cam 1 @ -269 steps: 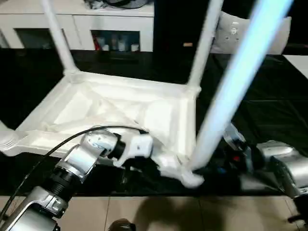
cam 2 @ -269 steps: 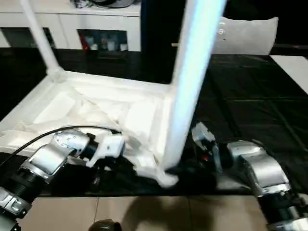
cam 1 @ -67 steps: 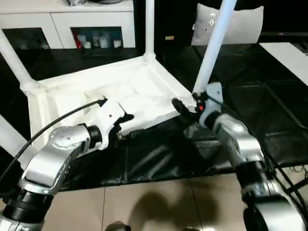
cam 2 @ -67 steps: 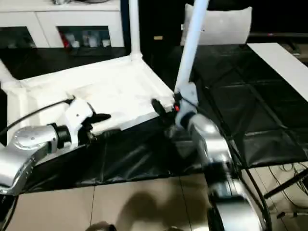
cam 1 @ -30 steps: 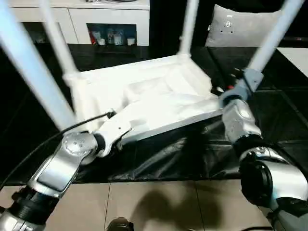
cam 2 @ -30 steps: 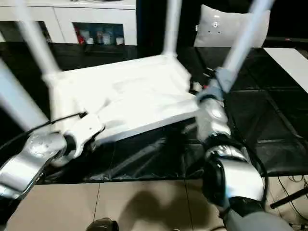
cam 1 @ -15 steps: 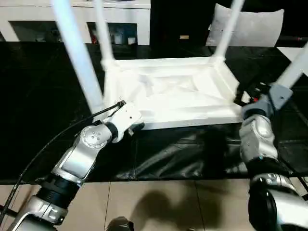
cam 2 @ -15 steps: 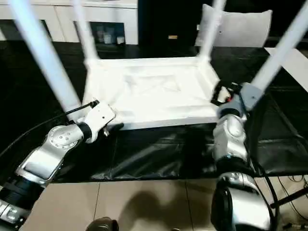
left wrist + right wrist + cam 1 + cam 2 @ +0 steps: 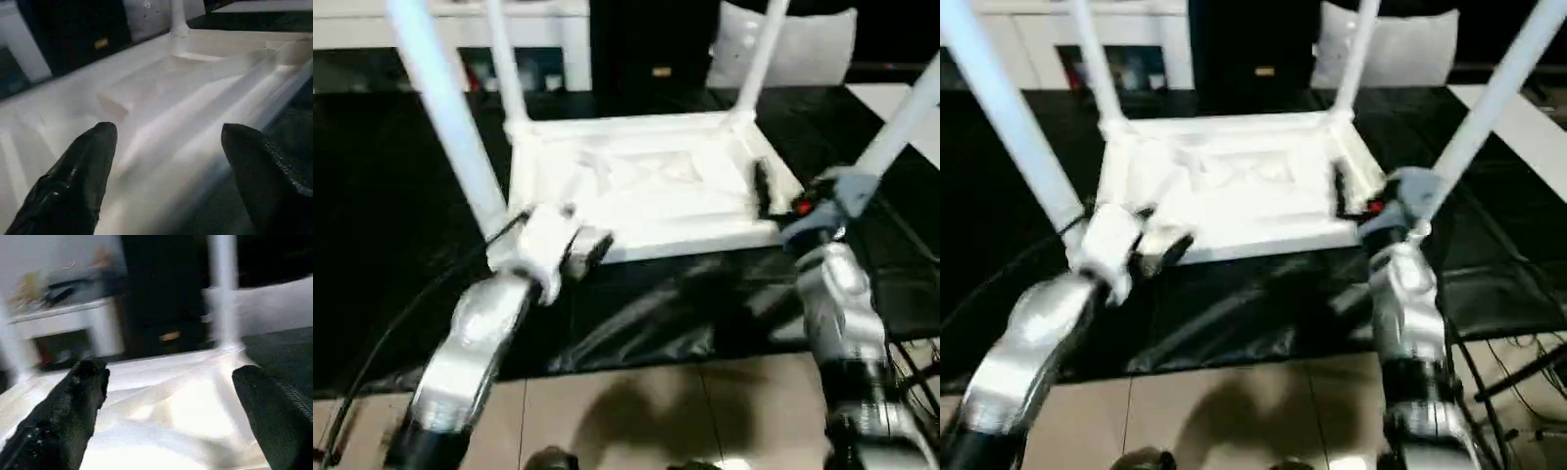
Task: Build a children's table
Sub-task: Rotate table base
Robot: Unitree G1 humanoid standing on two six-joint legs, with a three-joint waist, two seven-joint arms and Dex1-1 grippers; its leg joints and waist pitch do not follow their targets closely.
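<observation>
The children's table (image 9: 646, 186) lies upside down on a black sheet, ribbed underside up. All of its white legs stand in the corner sockets: near-left leg (image 9: 440, 108), far-left leg (image 9: 504, 64), far-right leg (image 9: 759, 54), near-right leg (image 9: 901, 117). My left gripper (image 9: 592, 250) hovers at the near rim by the near-left corner, open, its fingers (image 9: 78, 171) spread wide over the rim with nothing clamped. My right gripper (image 9: 778, 201) is at the near-right corner beside that leg's foot, open, its fingers (image 9: 73, 406) wide apart above the underside.
The black sheet (image 9: 656, 304) covers the work surface and hangs down to a tiled floor (image 9: 636, 421). A long white cabinet (image 9: 460, 29) stands at the back left, a white cushion (image 9: 808, 44) at the back right. A pale surface (image 9: 881, 93) shows at the right edge.
The table has swung round so that its near rim now runs straight across the view. My left gripper has shifted along that rim and spread wider. The right gripper has moved to the near-right corner and opened.
</observation>
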